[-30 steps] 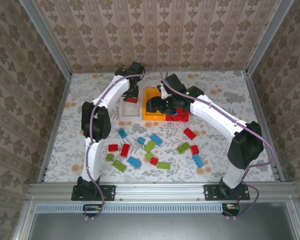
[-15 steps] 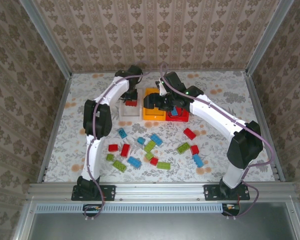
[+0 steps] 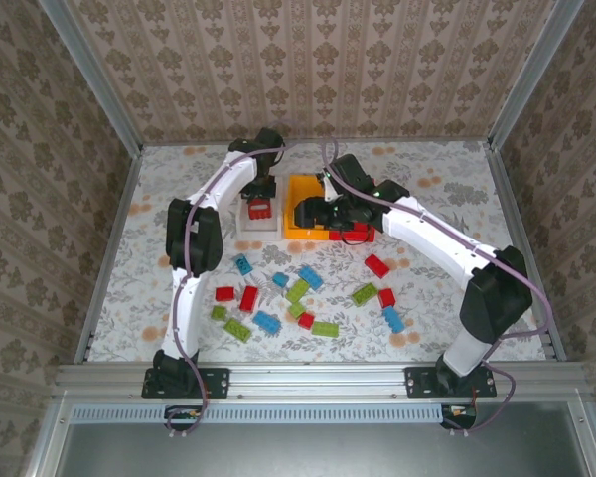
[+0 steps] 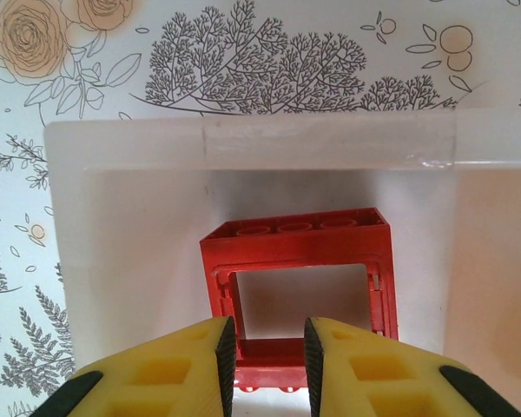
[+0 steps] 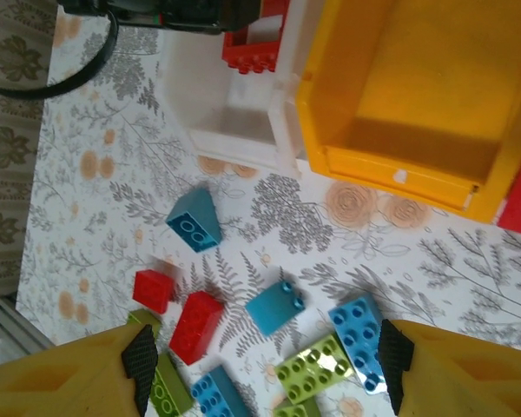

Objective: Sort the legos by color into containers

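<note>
1. The left pincer hangs in the white bin, the leftmost of the three bins at the far side. Its yellow fingers are narrowly parted and grip nothing.
2. A red window-frame brick lies in that bin. Its near rail runs across beneath the gap between the fingers and is not pinched in it.
3. The right pincer is spread wide and empty, above the near edge of the yellow-orange bin.
4. The red bin sits against the yellow-orange bin's right side, largely under the right arm.
5. Loose legos in red, lime and blue are scattered on the floral counter, nearer than the bins.
6. Any lettering on the studs is too small to read.
</note>
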Controlling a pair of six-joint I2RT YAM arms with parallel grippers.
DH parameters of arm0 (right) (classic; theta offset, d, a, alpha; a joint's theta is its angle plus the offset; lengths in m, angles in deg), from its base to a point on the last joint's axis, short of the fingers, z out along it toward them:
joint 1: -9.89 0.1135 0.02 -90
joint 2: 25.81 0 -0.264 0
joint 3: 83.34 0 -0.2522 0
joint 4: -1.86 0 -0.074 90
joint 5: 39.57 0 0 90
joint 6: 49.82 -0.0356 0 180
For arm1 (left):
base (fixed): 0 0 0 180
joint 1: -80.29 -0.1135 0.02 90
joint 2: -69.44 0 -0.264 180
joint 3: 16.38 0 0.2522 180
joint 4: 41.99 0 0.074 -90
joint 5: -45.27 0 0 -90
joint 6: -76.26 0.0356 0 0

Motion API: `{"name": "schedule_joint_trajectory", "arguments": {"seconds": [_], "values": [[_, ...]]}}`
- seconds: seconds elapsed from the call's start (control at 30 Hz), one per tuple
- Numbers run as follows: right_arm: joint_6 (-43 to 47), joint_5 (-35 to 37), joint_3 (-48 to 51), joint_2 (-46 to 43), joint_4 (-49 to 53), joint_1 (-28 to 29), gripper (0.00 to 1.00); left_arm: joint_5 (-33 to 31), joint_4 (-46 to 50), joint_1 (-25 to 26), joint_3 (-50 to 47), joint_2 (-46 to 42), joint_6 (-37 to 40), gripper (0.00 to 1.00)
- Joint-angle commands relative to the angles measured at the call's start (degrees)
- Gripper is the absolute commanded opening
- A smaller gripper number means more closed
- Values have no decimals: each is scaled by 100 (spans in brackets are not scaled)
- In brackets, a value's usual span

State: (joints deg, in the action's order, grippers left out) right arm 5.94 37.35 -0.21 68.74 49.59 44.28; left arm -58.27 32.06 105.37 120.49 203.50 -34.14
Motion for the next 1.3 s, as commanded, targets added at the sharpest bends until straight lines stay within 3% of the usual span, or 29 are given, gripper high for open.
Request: {"name": "schedule_joint_trajectory", "arguments": {"seconds": [0.0, 0.13, 0.27, 0.53, 0.8, 1.07, 1.27], "values": [[137, 448, 423, -564, 377, 0, 71, 130, 168, 21, 50, -534, -216, 30], [-506, 828, 1160, -1139, 771, 6, 64, 124, -89, 69, -461, -1260, -436, 38], [-1662, 937, 1748, -1425, 1390, 68, 63, 235, -893, 364, -1710, -2491, -450, 52], [-3892, 1025, 2678, -1624, 1281, 325, 68, 2089, -3326, 1019, -5141, -5594, -130, 79], [-5363, 1219, 3464, -1526, 532, 541, 71, 2910, -3445, 1905, -6654, -7261, -406, 80], [-5426, 1488, 3521, -784, -140, 490, 72, 2971, -3149, 1979, -6966, -7793, -320, 80], [-5432, 1506, 3658, -553, -199, 329, 62, 3007, -3120, 1991, -6978, -7850, -332, 79]]}}
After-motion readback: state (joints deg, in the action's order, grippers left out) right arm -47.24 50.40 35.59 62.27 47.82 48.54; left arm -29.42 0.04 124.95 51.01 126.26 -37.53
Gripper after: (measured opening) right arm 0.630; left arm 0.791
